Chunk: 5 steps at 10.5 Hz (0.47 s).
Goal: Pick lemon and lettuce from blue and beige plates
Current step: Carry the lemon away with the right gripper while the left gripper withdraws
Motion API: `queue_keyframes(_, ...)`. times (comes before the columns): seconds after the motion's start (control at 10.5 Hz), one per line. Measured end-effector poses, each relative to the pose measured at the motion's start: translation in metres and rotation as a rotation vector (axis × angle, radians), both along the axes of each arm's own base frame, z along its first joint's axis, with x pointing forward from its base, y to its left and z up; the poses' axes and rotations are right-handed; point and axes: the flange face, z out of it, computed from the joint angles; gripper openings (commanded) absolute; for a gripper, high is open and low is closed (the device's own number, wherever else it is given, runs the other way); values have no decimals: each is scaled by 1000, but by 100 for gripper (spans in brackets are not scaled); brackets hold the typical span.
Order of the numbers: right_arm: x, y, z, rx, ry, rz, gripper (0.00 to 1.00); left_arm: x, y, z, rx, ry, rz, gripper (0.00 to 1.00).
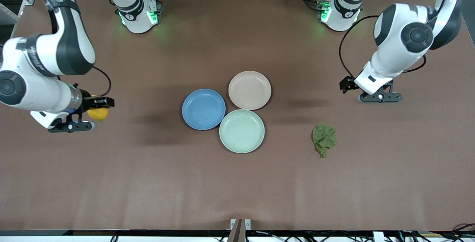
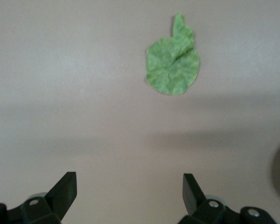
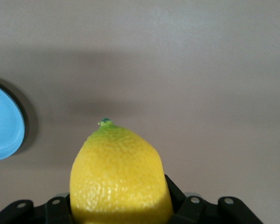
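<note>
The right gripper [image 1: 97, 109] hangs over bare table toward the right arm's end, its fingers clamped on the lemon [image 1: 98, 113], which fills the space between them and juts out past their tips in the right wrist view [image 3: 120, 177]. The blue plate [image 1: 203, 109] and the beige plate [image 1: 249, 90] both sit bare at mid-table, touching the mint-green plate [image 1: 242, 131], well apart from either gripper. The lettuce [image 1: 324, 139] lies flat on the table toward the left arm's end, off every plate, ahead of the left gripper [image 2: 129, 191], whose fingers stand wide apart with nothing between them. Judging by this, both items are off their plates: the leaf looks already put down, while the lemon appears to need only setting down and letting go.
</note>
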Motion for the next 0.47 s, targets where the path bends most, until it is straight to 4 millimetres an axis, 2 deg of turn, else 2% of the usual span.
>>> queue_keyframes(0.19,-2,-5,6,-12,-3,12,47,14,-4,36,-16,-73,-76,100)
queue_keyframes(0.28,-2,-9,2,-22,-10,16,47,19,-5,49,-20,-99,-94,100)
queue_keyframes(0.47,-1,-18,-18,-18,-40,26,47,23,-6,70,-18,-93,-101,100)
